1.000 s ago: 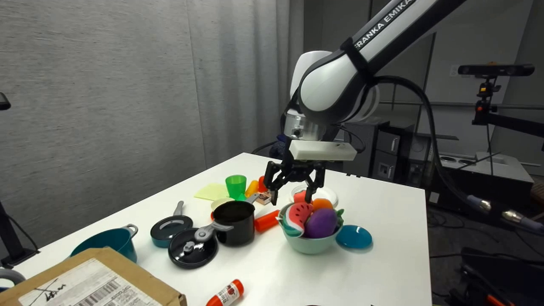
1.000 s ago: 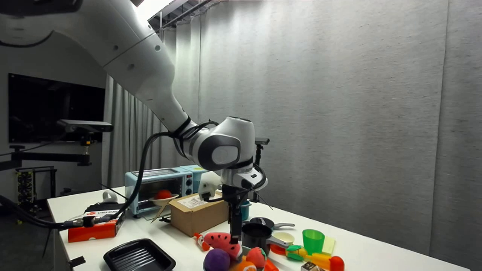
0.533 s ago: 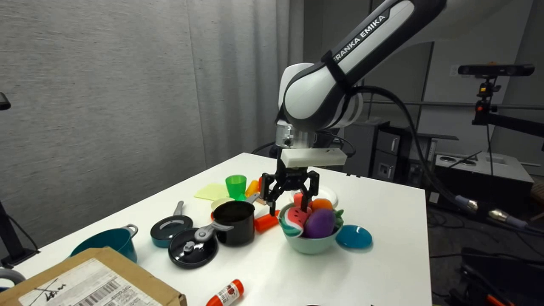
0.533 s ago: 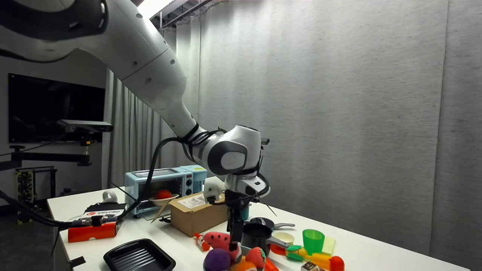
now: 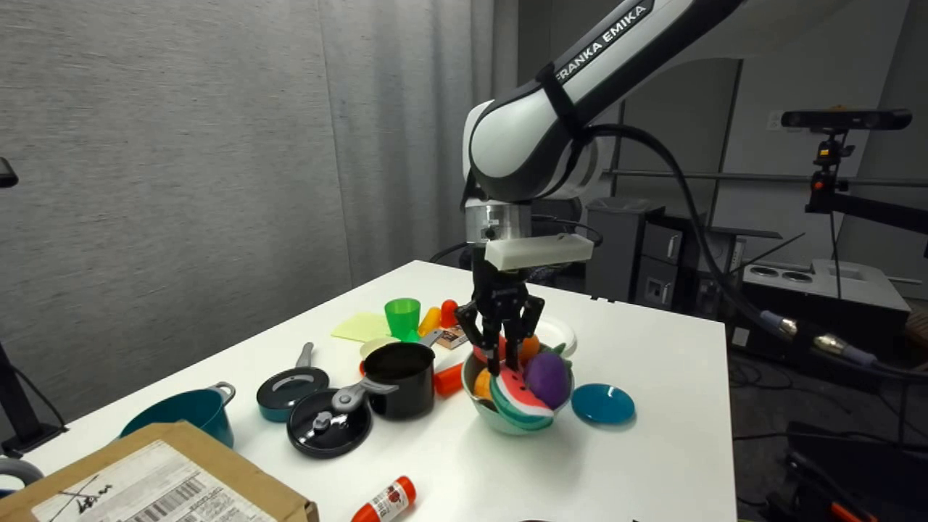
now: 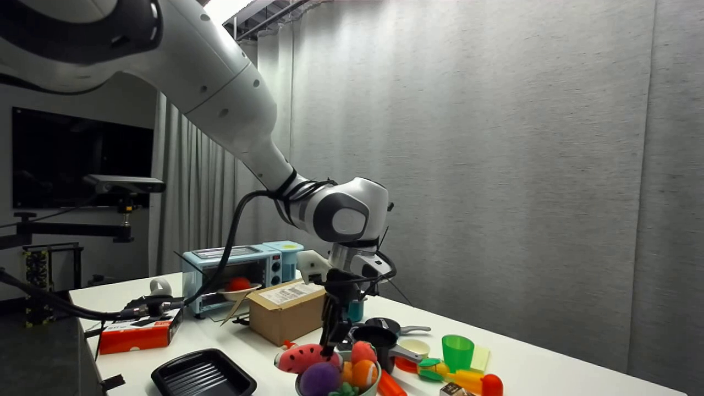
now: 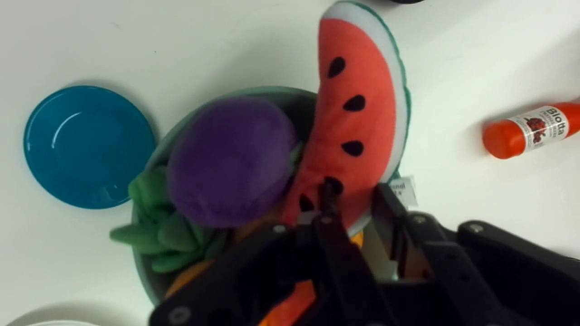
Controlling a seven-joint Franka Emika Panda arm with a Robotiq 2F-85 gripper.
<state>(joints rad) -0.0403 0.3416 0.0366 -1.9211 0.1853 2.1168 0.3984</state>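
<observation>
A plush watermelon slice [image 7: 358, 86] leans over the rim of a pale green bowl [image 7: 267, 90]. My gripper [image 7: 356, 194] is closed around the slice's lower part, one finger on its red face and one at its rind edge. In both exterior views the narrowed fingertips meet the slice's upper end [image 5: 511, 377]. Beside it in the bowl sit a purple plush [image 7: 231, 160], an orange piece [image 6: 365, 375], a red plush [image 6: 363, 352] and green leaves [image 7: 167, 226]. The gripper's own body hides part of the bowl in the wrist view.
A blue plate [image 5: 603, 404] lies close beside the bowl. Near it stand a black pot [image 5: 399, 391] and a dark lid [image 5: 330, 435]. A red bottle [image 5: 386, 500], a green cup [image 5: 402, 317], a cardboard box [image 6: 286, 319] and a black tray [image 6: 203, 377] are also on the table.
The arm came down into the bowl and the fingers drew together. The watermelon slice turned and tipped outward over the rim. The bowl shifted slightly and its other contents rearranged.
</observation>
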